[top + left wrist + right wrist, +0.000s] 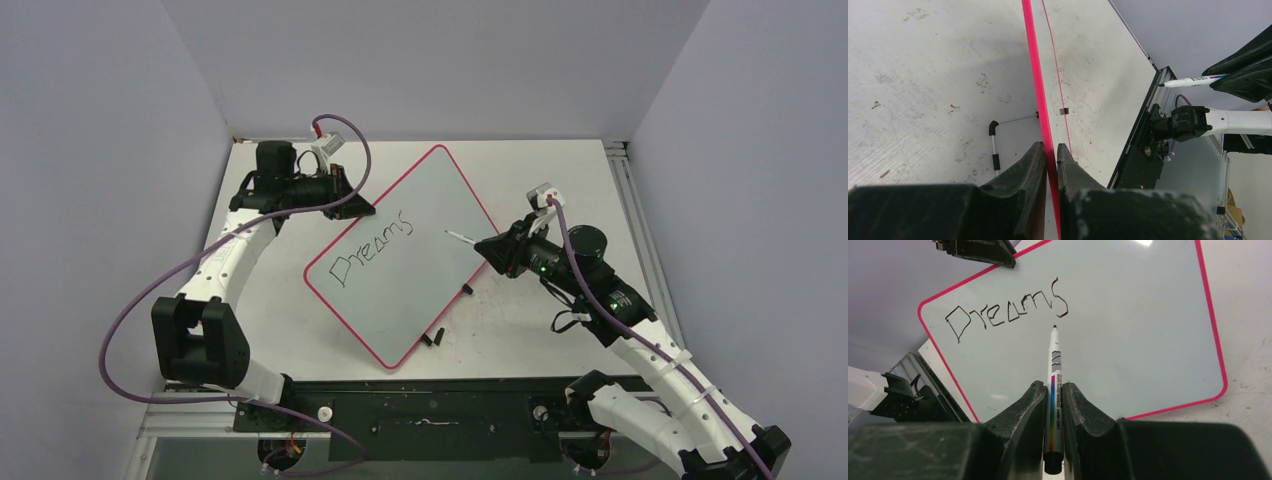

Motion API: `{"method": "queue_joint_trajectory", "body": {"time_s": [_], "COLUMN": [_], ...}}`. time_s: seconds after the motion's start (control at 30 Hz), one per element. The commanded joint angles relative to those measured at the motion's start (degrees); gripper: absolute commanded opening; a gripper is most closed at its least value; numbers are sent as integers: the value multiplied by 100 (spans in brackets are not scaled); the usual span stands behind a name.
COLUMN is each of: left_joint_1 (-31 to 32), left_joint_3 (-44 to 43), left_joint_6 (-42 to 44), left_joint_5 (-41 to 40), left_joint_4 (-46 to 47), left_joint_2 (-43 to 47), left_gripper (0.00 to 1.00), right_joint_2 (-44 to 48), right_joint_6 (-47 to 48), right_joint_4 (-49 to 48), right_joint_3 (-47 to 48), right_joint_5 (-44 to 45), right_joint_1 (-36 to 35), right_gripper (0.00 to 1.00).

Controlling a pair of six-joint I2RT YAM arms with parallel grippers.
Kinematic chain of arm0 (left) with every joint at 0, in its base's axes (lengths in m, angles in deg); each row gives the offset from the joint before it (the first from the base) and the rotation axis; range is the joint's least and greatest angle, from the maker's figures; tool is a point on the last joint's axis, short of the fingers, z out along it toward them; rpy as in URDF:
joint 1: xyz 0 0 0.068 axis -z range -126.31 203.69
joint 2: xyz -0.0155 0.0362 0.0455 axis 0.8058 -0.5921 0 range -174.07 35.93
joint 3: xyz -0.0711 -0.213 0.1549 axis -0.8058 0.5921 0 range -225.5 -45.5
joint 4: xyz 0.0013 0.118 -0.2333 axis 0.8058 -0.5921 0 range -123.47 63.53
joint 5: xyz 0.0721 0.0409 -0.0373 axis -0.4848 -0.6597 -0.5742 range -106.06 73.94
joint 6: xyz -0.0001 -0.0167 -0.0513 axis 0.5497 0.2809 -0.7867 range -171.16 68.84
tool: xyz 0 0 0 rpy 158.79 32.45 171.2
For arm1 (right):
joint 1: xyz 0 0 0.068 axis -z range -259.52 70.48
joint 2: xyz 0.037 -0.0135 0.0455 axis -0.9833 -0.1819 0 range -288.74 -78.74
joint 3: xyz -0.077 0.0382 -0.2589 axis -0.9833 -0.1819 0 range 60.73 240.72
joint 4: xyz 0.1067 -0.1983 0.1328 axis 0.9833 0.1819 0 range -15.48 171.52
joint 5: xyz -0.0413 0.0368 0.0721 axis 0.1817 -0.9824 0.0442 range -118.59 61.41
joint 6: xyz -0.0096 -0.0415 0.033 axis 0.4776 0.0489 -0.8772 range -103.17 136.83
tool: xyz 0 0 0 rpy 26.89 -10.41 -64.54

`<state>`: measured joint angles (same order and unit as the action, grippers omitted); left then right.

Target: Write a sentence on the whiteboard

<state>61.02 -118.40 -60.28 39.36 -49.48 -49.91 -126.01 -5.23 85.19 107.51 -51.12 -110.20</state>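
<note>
The jaws of the right gripper (1053, 387) are pinching a white rainbow-striped marker (1054, 365), its black tip pointing just below the final "s" of the black handwritten sentence (1008, 310) — only "Dreams" yet — on the white pink-rimmed whiteboard (1133, 335) held up at a tilt above the scuffed white desk (560, 180). The left gripper (1050, 150) is clamping the board's far rim between its jaws. The next word is probably needing light, even pressure; blank surface is lying open beneath and beside the word, the pink edge limiting row length.
</note>
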Motion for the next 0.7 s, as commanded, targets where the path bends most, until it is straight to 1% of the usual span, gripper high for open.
{"method": "queue_joint_trajectory", "body": {"time_s": [0.0, 0.13, 0.23, 0.43, 0.6, 0.67], "left_joint_1": [53, 59, 58, 58, 57, 56], "left_joint_3": [-29, 119, 279, 314, 379, 392], "left_joint_6": [375, 402, 420, 386, 381, 369], "left_joint_5": [599, 596, 522, 462, 435, 447], "left_joint_4": [-499, -368, -292, -250, -212, -197], "left_joint_2": [205, 240, 270, 244, 283, 280], "left_gripper": [0, 0, 0, 0, 0, 0], "right_joint_2": [-12, -217, -393, -906, -1342, -1574], "right_joint_6": [299, 477, 614, 889, 1020, 1018], "right_joint_4": [-792, -1551, -1898, -2447, -3321, -3436], "right_joint_3": [-103, -308, -397, -392, -549, -485], "right_joint_5": [298, 423, 504, 454, 152, -40], "right_joint_1": [18, -23, -54, -70, -2, 69], "right_gripper": [5, 5, 5, 5, 5, 5]}}
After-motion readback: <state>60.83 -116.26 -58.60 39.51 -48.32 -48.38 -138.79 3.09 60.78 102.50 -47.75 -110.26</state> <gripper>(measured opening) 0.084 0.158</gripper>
